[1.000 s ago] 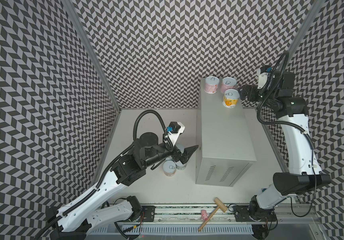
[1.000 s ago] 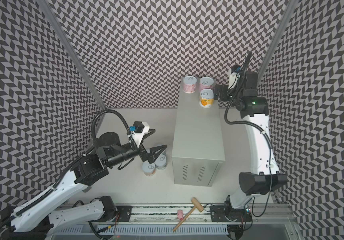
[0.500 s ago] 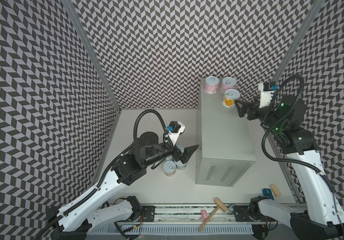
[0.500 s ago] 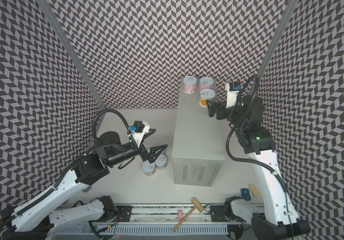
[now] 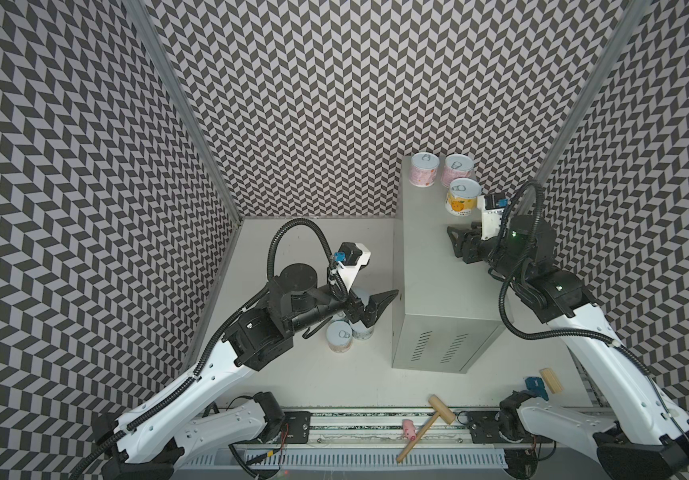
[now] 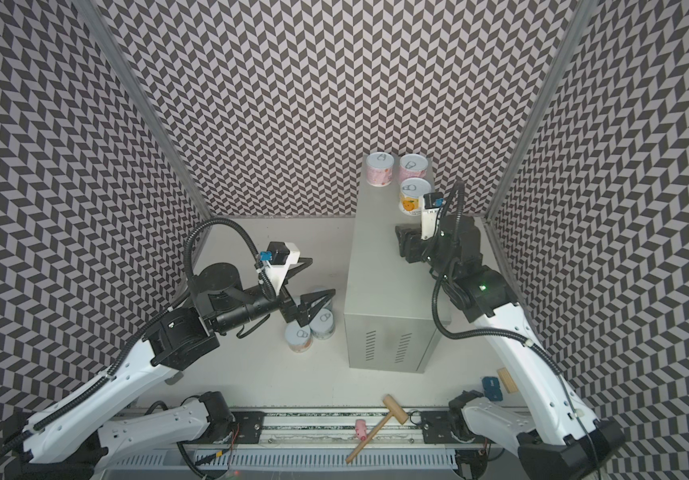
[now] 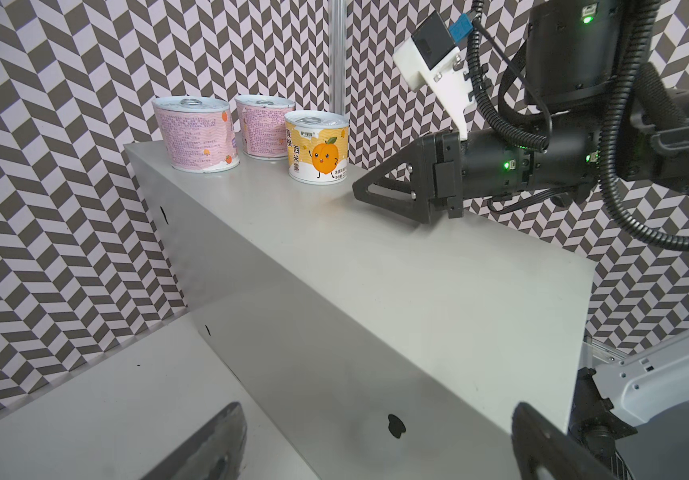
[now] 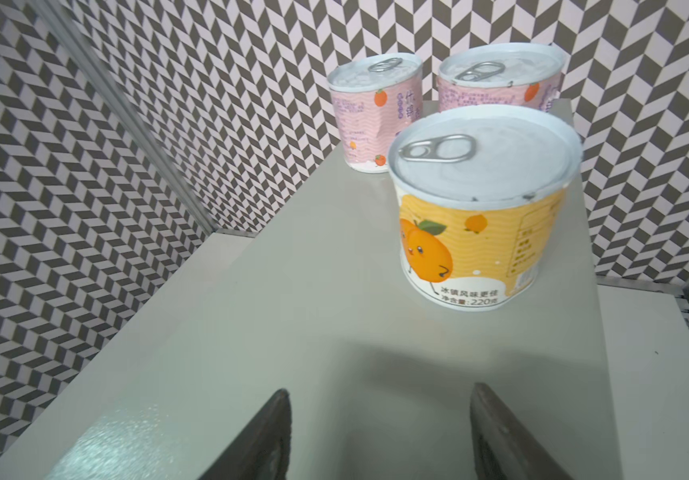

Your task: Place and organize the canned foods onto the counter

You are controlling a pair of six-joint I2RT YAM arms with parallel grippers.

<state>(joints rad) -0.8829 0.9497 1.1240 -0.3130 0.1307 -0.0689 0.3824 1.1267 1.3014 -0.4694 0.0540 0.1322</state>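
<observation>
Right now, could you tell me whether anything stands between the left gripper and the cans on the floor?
Nothing visible does: the open left gripper hangs above the floor cans, pointing sideways at the counter beside them.

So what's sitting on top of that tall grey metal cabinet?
Three cans at the far end: two pink cans and an orange-yellow can. The right gripper hangs over the top; from above, its arm covers a patch.

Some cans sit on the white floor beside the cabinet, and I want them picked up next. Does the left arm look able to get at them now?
Probably yes: the left gripper hangs open above the floor cans, and nothing appears to lie between them.
</observation>
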